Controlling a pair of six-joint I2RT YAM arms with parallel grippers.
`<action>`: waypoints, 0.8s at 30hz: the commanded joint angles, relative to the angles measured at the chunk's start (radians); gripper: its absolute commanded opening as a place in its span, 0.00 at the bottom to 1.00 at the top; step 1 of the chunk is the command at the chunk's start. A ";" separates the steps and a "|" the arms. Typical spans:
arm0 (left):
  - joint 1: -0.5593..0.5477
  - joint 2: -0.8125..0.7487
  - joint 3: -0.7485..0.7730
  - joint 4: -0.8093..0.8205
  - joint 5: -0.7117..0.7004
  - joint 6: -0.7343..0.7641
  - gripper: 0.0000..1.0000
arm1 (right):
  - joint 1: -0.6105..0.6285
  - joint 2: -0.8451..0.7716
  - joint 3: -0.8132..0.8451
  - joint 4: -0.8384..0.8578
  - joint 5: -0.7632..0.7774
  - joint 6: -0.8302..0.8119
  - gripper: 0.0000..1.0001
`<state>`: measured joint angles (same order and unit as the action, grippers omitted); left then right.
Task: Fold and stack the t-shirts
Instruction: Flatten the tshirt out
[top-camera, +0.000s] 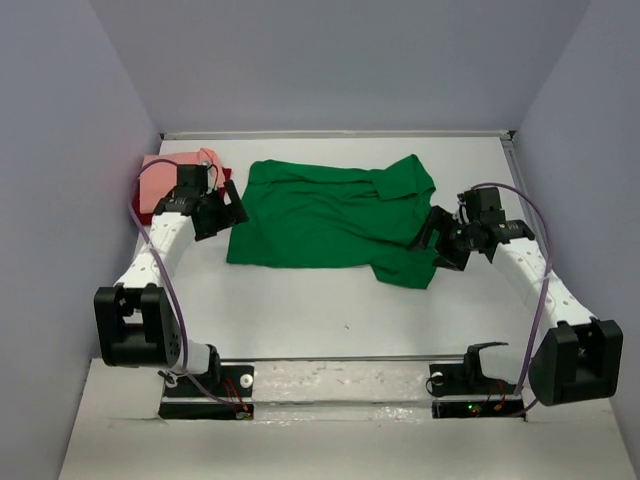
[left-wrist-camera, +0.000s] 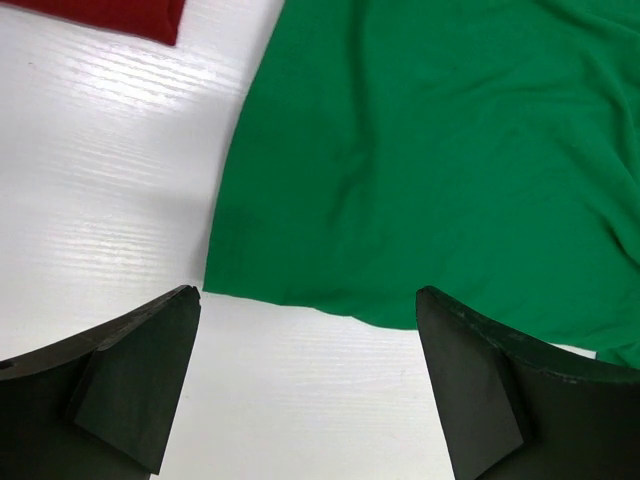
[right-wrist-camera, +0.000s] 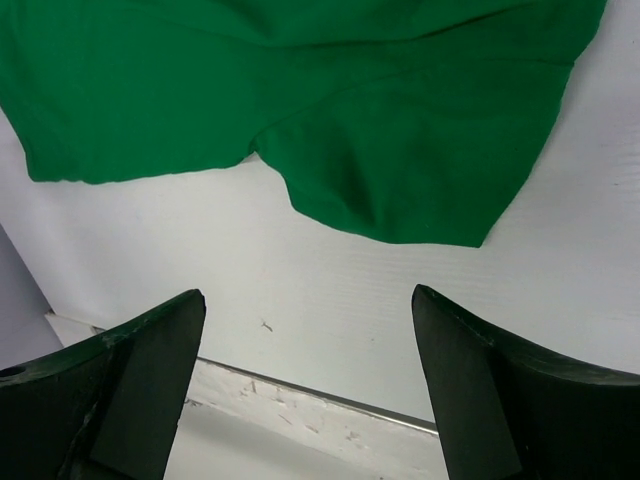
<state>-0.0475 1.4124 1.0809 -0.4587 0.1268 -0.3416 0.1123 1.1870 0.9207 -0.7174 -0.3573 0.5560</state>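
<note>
The bright green t-shirt (top-camera: 335, 215) lies partly folded in the middle of the white table; it also shows in the left wrist view (left-wrist-camera: 450, 150) and the right wrist view (right-wrist-camera: 300, 90). The salmon pink shirt (top-camera: 165, 170) lies at the far left on the dark red shirt (top-camera: 226, 175), whose corner shows in the left wrist view (left-wrist-camera: 110, 15). My left gripper (top-camera: 222, 210) is open and empty just left of the green shirt's left edge. My right gripper (top-camera: 440, 240) is open and empty at the shirt's right sleeve.
Grey walls enclose the table on the left, back and right. The table's near edge, a metal strip (right-wrist-camera: 330, 400), runs in front of the arm bases (top-camera: 340, 385). Purple cables (top-camera: 150, 240) loop along both arms.
</note>
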 joint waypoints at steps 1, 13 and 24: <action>0.018 0.011 0.008 0.008 0.057 0.003 0.99 | -0.005 0.052 0.046 0.052 -0.016 0.015 0.87; 0.040 0.068 -0.032 0.046 0.100 -0.022 0.99 | -0.043 0.019 -0.002 0.036 0.113 0.093 0.87; 0.040 0.138 -0.036 0.015 -0.041 -0.014 0.99 | -0.043 0.163 0.003 -0.010 0.336 0.087 0.84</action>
<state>-0.0109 1.5272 1.0473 -0.4232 0.1356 -0.3576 0.0731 1.3228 0.8799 -0.7040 -0.1535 0.6464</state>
